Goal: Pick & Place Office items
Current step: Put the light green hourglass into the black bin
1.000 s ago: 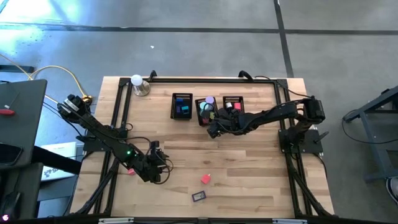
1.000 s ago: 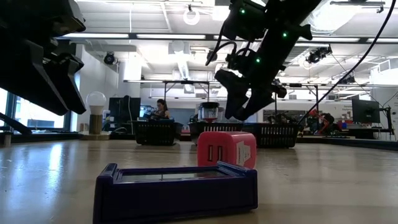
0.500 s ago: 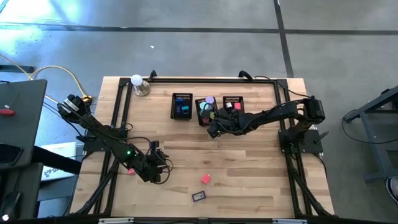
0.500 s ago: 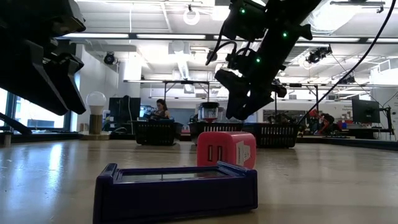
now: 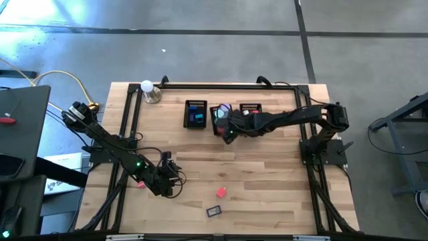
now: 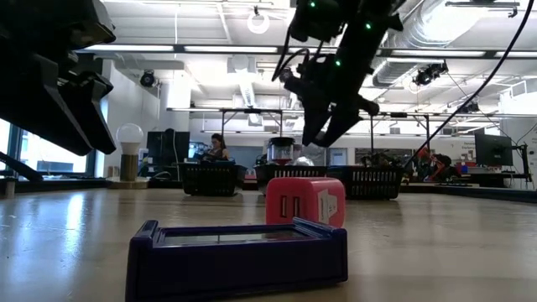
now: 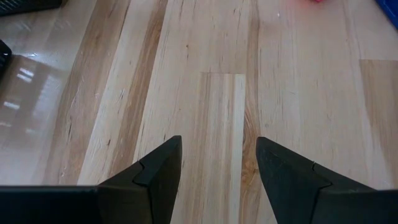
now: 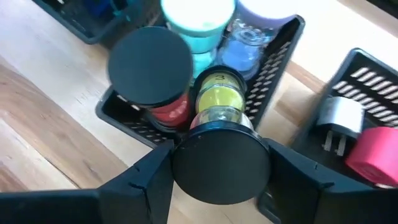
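High view: the right gripper [image 5: 228,132] hangs over the middle mesh bin [image 5: 215,120] at the worktop's far side; a pink block [image 5: 221,193] lies near. Right wrist view: its fingers [image 8: 149,180] clamp a clear jar with a round black lid. Left wrist view: the left gripper [image 7: 217,163] is parted, empty.

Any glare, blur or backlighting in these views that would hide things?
High view: a bright patch of glare on the floor at top left, table evenly lit. Low view: the dark blue tray up close looks soft, and the arms show as silhouettes against the ceiling lights. Left wrist view: a sheen on the table at one edge. Right wrist view: the black lid between the fingers is blurred.
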You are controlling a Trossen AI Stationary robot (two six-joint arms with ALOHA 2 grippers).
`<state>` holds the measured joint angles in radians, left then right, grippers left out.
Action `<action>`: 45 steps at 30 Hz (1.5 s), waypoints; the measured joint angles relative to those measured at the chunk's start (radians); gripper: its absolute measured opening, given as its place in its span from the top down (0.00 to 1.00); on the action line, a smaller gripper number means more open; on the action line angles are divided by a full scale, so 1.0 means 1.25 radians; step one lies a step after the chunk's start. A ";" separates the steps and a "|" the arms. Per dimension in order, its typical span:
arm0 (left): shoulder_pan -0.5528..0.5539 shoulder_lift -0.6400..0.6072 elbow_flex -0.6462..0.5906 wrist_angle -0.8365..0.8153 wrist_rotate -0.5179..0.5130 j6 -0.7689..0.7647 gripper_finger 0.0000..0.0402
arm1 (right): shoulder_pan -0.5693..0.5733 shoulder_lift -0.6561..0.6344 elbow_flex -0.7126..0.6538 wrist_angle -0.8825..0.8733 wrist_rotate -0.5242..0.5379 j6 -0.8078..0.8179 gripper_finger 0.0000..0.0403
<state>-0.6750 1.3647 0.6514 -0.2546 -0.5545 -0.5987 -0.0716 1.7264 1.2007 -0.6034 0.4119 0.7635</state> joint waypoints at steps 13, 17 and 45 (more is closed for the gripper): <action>0.000 0.000 0.000 -0.006 0.000 0.000 0.51 | -0.108 -0.001 0.121 -0.163 -0.229 -0.011 0.50; 0.000 0.000 0.000 -0.006 -0.004 0.000 0.51 | -0.137 0.000 0.132 -0.165 -0.293 -0.020 0.50; 0.026 0.000 0.000 -0.002 -0.019 0.000 0.51 | -0.179 -0.001 0.220 -0.257 -0.356 -0.008 0.50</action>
<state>-0.6426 1.3647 0.6514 -0.2570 -0.5777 -0.5987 -0.2958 1.7256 1.4761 -0.9251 -0.0327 0.7531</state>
